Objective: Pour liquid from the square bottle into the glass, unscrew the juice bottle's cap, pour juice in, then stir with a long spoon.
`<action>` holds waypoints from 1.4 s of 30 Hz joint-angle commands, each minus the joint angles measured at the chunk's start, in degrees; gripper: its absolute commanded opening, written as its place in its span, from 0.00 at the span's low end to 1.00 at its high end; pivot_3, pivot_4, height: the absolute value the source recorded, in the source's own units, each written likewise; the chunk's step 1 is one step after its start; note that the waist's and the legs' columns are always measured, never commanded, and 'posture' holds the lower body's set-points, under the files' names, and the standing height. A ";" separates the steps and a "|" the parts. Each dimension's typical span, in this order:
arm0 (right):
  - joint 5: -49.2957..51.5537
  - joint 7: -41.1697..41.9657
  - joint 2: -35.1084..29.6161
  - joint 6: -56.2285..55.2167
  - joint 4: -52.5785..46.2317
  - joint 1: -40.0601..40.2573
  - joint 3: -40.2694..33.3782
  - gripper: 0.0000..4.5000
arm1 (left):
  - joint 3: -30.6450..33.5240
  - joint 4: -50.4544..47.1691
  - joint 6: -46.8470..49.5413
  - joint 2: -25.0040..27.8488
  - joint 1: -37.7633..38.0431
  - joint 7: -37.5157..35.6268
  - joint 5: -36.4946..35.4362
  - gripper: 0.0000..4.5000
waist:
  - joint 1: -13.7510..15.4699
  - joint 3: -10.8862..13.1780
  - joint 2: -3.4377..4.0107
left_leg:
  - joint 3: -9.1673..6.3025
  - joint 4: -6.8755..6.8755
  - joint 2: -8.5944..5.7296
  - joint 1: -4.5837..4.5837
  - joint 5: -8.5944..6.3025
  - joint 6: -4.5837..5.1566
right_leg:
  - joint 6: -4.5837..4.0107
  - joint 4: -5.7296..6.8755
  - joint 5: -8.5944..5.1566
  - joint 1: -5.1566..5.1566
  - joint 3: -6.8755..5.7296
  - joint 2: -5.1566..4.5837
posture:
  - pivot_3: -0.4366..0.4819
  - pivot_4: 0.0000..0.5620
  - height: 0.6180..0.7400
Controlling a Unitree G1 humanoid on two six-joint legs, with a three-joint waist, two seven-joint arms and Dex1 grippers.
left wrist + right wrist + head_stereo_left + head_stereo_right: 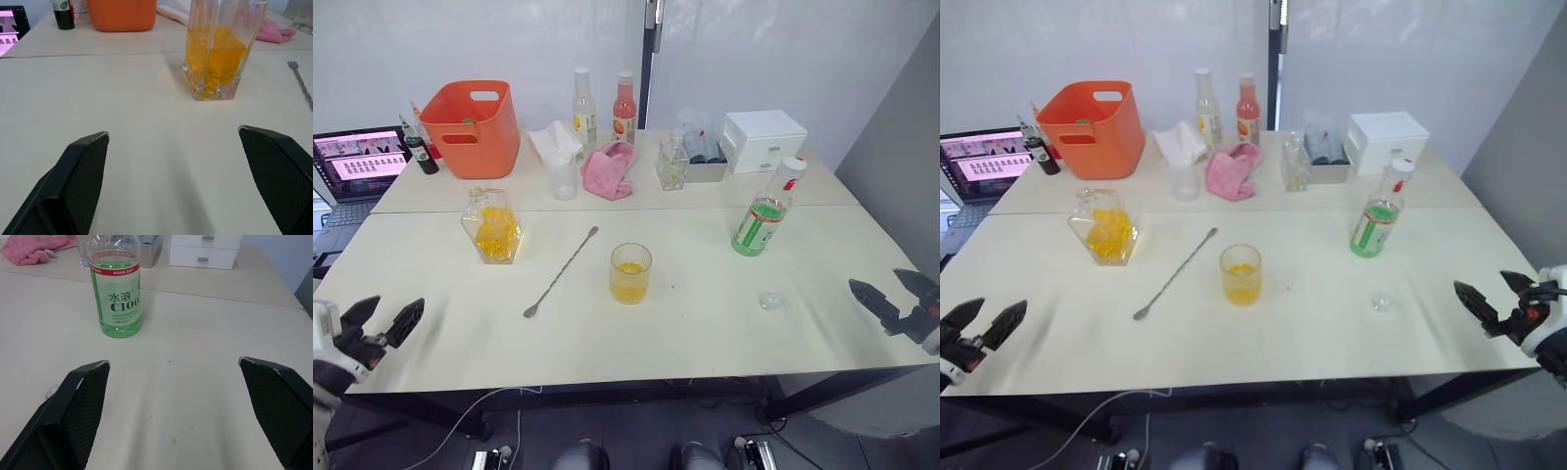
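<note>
Head high; wrists low, tabletop-near.

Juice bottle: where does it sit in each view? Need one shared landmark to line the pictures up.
Left eye view: juice bottle upright, right of centre, on the near table.
Right eye view: same spot, slightly further left in the picture.
Left wrist view: not in it.
Right wrist view: upright beyond the open right gripper, label facing the camera.
Shared landmark: the white drawer box behind it.
</note>
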 commanded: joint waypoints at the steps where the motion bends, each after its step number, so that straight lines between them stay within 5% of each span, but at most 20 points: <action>1: -0.56 0.53 -1.03 -1.89 0.59 -1.60 0.20 1.00 | 1.63 -1.38 -1.97 0.43 1.37 -0.82 -0.83 0.99 | 0.08 -0.01 0.02 | 0.03 0.00 0.01 0.01 0.00 0.00 | 0.00 -0.01 0.01 0.00 0.04 0.00 | 0.48 0.27 0.78; 11: 0.72 -0.79 -0.83 1.39 -3.67 -1.84 0.63 1.00 | -0.48 -5.42 0.09 0.54 4.46 -3.66 -4.04 0.99 | 0.20 -0.03 0.05 | 0.11 0.01 0.07 0.01 -0.11 0.05 | 0.01 -0.04 0.02 -0.04 0.11 -0.06 | 0.48 0.27 0.78; 22: 1.60 -16.92 5.34 13.46 -17.06 -11.57 10.22 1.00 | -10.47 -18.91 11.59 3.02 -2.06 -6.17 -13.71 0.99 | 0.08 -0.04 0.06 | 0.19 0.02 0.21 0.01 -0.13 -0.04 | -0.05 -0.05 0.06 -0.06 0.18 0.04 | 0.48 0.27 0.78; 34: -7.22 -15.80 4.58 8.78 5.34 -33.73 21.03 1.00 | -22.53 -27.44 19.84 4.41 -16.79 -5.00 -20.08 0.99 | -0.23 -0.03 0.07 | 0.33 0.03 0.21 0.00 0.00 -0.06 | -0.06 -0.13 0.07 -0.07 0.24 0.32 | 0.48 0.27 0.78; 42: -10.63 -14.28 5.89 2.35 18.62 -42.91 22.69 1.00 | -27.69 -31.10 20.69 1.79 -19.49 -1.20 -20.02 0.99 | -0.50 -0.03 0.07 | 0.36 0.02 0.38 0.01 0.03 -0.13 | -0.10 -0.20 0.08 -0.06 0.26 0.50 | 0.48 0.27 0.78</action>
